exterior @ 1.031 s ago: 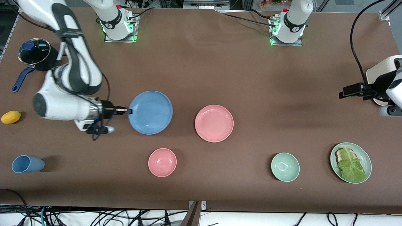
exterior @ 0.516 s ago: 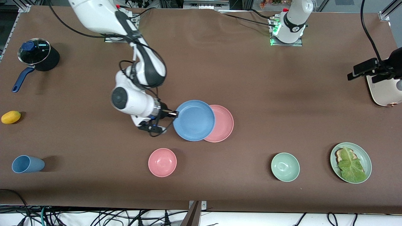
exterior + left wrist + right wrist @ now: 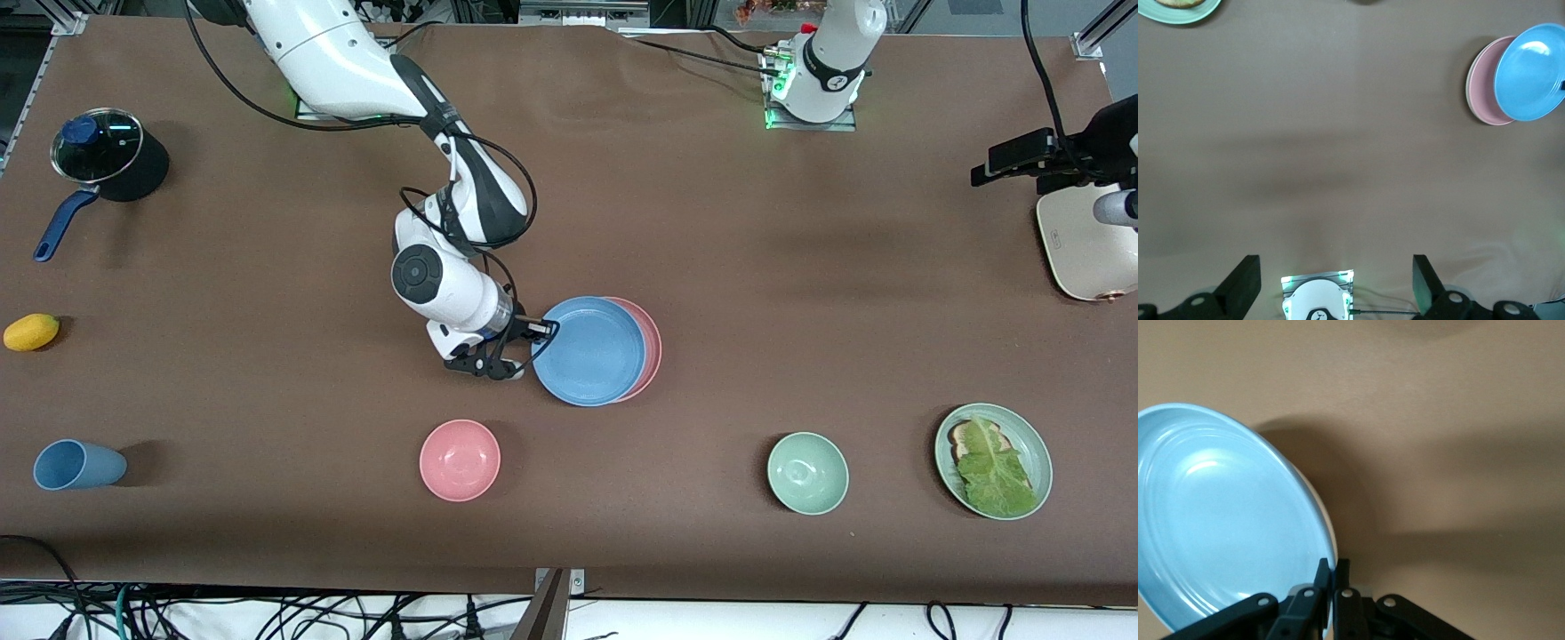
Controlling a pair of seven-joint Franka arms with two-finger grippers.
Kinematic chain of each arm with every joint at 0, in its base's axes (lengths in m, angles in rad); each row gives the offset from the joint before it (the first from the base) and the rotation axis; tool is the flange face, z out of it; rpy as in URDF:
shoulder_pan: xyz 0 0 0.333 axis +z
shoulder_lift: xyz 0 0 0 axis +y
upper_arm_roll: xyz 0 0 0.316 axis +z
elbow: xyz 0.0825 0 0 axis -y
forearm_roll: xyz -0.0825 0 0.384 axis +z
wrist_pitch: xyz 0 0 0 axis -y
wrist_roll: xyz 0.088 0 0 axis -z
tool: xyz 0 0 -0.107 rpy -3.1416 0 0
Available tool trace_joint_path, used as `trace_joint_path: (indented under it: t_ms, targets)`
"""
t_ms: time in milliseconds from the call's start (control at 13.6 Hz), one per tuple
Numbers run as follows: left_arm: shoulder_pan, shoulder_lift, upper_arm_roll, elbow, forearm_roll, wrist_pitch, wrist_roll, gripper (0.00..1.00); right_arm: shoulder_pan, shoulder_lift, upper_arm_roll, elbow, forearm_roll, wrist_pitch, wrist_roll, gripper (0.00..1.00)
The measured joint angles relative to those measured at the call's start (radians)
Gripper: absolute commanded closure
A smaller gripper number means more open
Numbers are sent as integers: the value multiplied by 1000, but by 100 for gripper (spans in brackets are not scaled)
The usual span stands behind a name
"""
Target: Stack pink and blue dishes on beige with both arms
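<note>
The blue plate hangs over the pink plate in the middle of the table and covers all but a crescent of it. My right gripper is shut on the blue plate's rim on the side toward the right arm's end; in the right wrist view its fingertips pinch that rim. I cannot tell whether the blue plate touches the pink one. The left gripper is open and holds nothing, high above the left arm's end of the table. Its wrist view shows both plates far off. No round beige plate shows.
A cream rounded object lies at the left arm's end, cut by the view's edge. Nearer the front camera stand a pink bowl, a green bowl, a lettuce plate and a blue cup. A pot and a yellow fruit sit at the right arm's end.
The right arm has carried the blue plate a short way across to the pink plate, now covering most of it. The left arm has shifted a little at its end.
</note>
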Motion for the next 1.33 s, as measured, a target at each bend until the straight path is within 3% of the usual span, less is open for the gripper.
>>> trace_joint_path:
  t_ms: [368,442,516,663,957,1326]
  targets:
    - [29,-1,-47,-4,41,0,-37,0,34,22,0,2,-57,24,2,100]
    - [30,-4,-84,-4,69,0,-90,0,34,25,-2,2,-62,25,2,70]
    - [30,-7,-125,-4,91,0,-148,0,34,26,-3,2,-64,26,2,2]
    - [30,-14,-169,-5,111,0,-201,0,34,26,-5,5,-83,27,2,0]
    - [46,-15,-163,-10,114,2,-135,0,38,17,-14,20,-144,10,4,0]
    - [52,-15,-160,-12,114,2,-113,0,40,-114,-202,45,-163,-294,-16,0]
